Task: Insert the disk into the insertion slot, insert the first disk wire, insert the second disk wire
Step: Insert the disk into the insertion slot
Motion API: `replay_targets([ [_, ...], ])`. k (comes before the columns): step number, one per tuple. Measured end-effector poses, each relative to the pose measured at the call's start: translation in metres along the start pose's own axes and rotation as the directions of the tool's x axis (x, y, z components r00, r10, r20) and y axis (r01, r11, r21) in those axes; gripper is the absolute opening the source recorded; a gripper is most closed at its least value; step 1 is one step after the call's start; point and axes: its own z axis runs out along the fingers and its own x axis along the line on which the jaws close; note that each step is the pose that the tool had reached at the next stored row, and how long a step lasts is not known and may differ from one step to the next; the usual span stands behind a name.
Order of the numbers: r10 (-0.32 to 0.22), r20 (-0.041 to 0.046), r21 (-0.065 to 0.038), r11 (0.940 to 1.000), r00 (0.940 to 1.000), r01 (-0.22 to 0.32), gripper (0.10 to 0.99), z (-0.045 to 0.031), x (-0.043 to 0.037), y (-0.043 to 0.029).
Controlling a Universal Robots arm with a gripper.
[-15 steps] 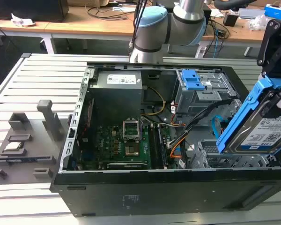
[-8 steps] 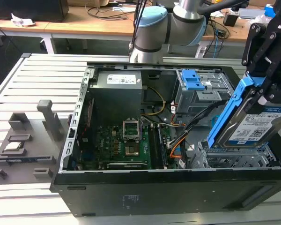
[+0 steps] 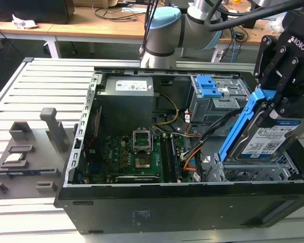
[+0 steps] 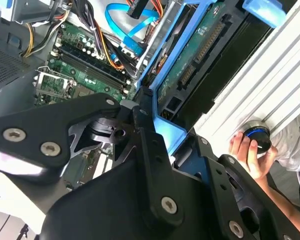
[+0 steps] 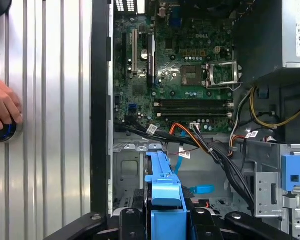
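A slatted metal surface [image 3: 40,81] carries the open black computer case [image 3: 157,207], which lies on its side with its inside facing up. 1 grey-and-blue arm [image 3: 167,30] reaches in from behind the case.

Outside the case, on the exterior view's left, stands a grey fixture [image 3: 25,152] with small parts on it.

Inside the case, the grey power-supply box [image 3: 129,86] fills the far corner on the exterior view's left. The green motherboard [image 3: 126,152] lies in front of it. The taller metal cage with a blue clip [image 3: 213,96] sits in the case's far corner on the exterior view's right. The insertion slot [image 3: 253,174], a low bay of perforated sheet metal, takes the case's near corner on that same side; it is also seen in the first wrist view [image 5: 132,170].

The black tool [image 3: 276,109] hangs over that corner of the case, its 2 fingers clamped on the blue frame of the disk [image 3: 261,139]. The disk is tilted steeply, label toward the exterior view's camera, and its lower edge is down at the slot's rim, not seated. I cannot tell whether it touches the metal. The second wrist view shows the disk's green underside [image 4: 195,55].

A bundle of black and orange wires [image 3: 192,147] runs inside the case from the motherboard toward the slot.

Outside the case, a person's hand [image 5: 2,107] rests on a round black knob [image 4: 257,135] on the surface.
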Motion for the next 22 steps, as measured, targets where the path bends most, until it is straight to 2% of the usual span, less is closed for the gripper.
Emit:
replay_targets([
  [2,0.000,0.0000,0.000,1.0000,1.0000,0.000,0.369,0.0067,-0.0001,-0.0003],
  [4,0.000,0.0000,0.000,1.0000,1.0000,0.000,0.369,0.0184,-0.0001,-0.0007],
  [11,-0.001,-0.0001,0.000,1.0000,1.0000,0.001,0.369,0.0345,-0.0001,-0.0013],
  [13,-0.001,0.0000,0.000,1.0000,1.0000,0.001,0.369,0.0417,-0.0002,-0.0016],
  [19,-0.002,-0.0001,0.000,1.0000,1.0000,0.002,0.369,0.0550,-0.0002,-0.0022],
  [22,-0.002,-0.0003,0.000,1.0000,1.0000,0.002,0.369,0.0555,-0.0002,-0.0022],
])
